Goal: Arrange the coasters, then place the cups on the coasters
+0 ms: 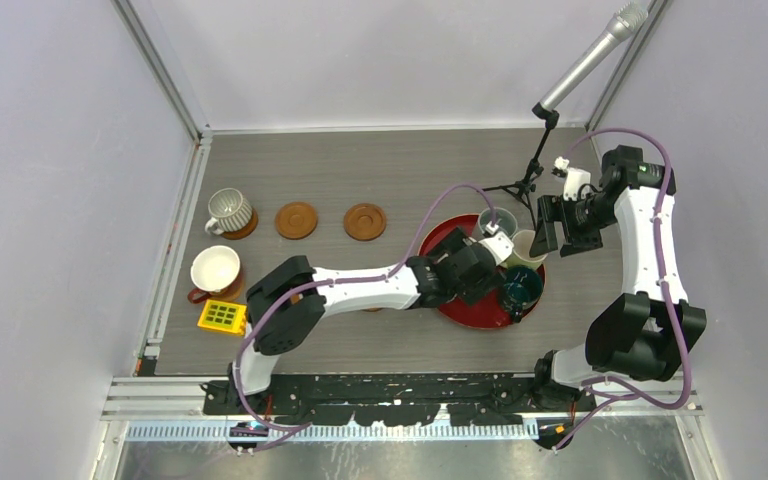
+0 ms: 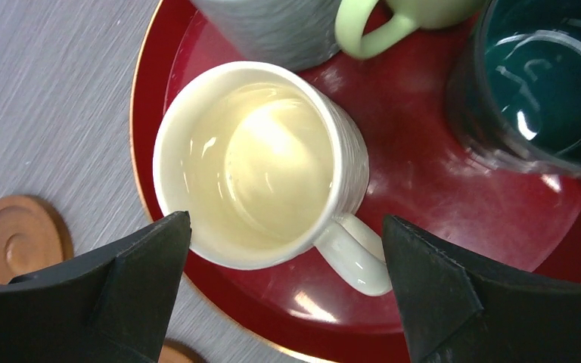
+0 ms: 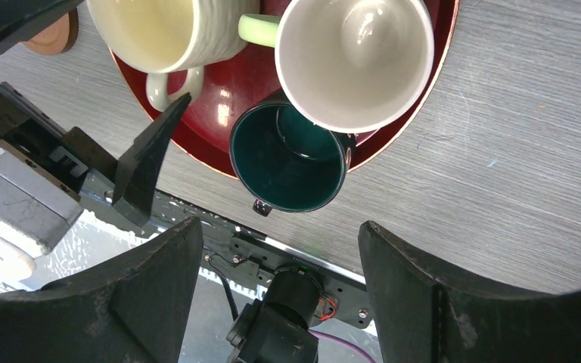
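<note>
My left gripper (image 2: pixel 286 219) hangs open over a cream cup (image 2: pixel 261 162) on the red tray (image 2: pixel 439 197), one finger on each side of the rim and handle, touching neither. A dark teal cup (image 2: pixel 545 83), a pale green cup (image 3: pixel 355 60) and a grey-blue cup (image 1: pixel 497 220) share the tray. On coasters at the far left stand a ribbed cup (image 1: pixel 230 212) and a white cup (image 1: pixel 215 270). Two empty coasters (image 1: pixel 296 220) (image 1: pixel 365 221) lie beside them; another coaster (image 2: pixel 19 238) lies left of the tray. My right gripper (image 1: pixel 560 235) is open and empty, raised right of the tray.
A microphone stand (image 1: pixel 530 180) rises just behind the tray. A small yellow block (image 1: pixel 222 316) lies near the white cup at the table's front left. The left arm (image 1: pixel 360 285) stretches across the table's middle. Metal rails (image 1: pixel 175 240) border the left side.
</note>
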